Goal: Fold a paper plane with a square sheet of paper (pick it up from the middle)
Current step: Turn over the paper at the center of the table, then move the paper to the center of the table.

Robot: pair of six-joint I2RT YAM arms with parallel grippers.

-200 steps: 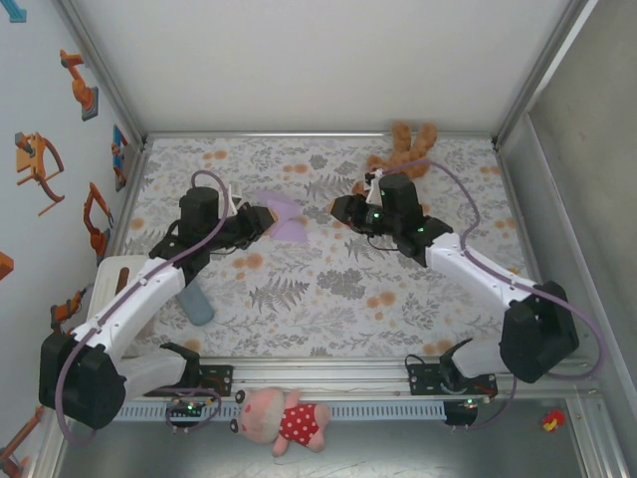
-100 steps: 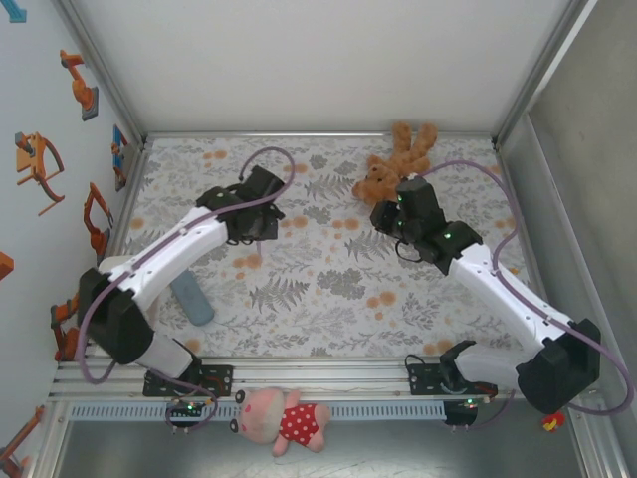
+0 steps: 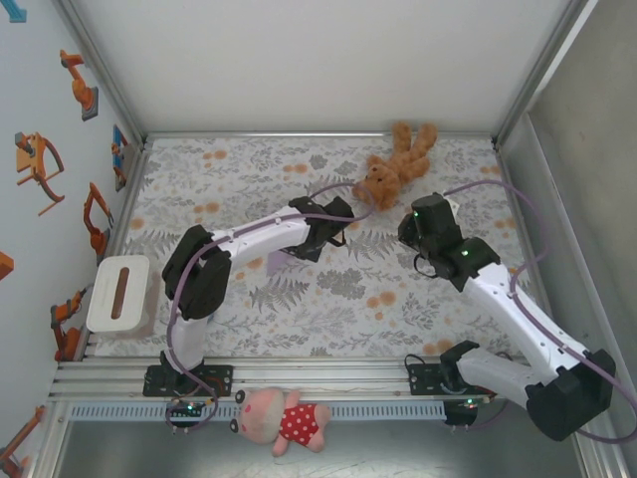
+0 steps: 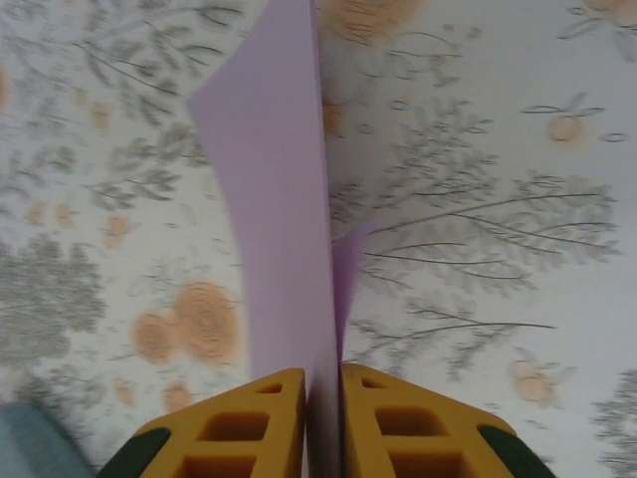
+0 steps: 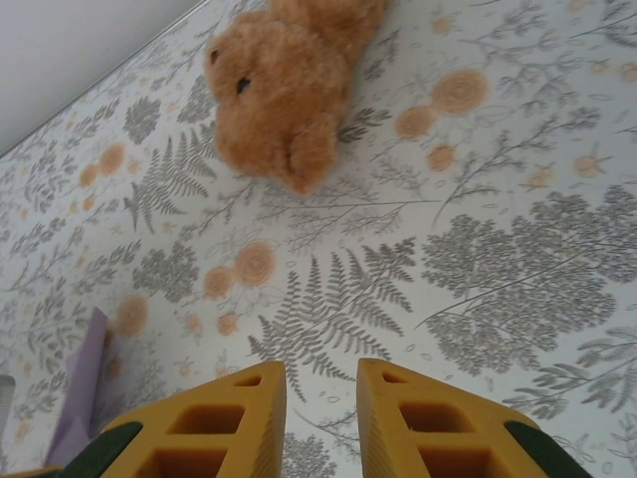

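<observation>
Left wrist view: left hand point(image 4: 323, 398) pinches the lilac paper plane point(image 4: 274, 199).

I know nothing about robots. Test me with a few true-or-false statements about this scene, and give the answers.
1. The left gripper pinches the lilac paper. True.
2. The right gripper holds the teddy bear. False: its jaws are apart and empty; the bear lies beyond them.
3. A pink plush toy lies near the arm bases. True.
4. The bear lies on the paper. False: they lie apart.
</observation>
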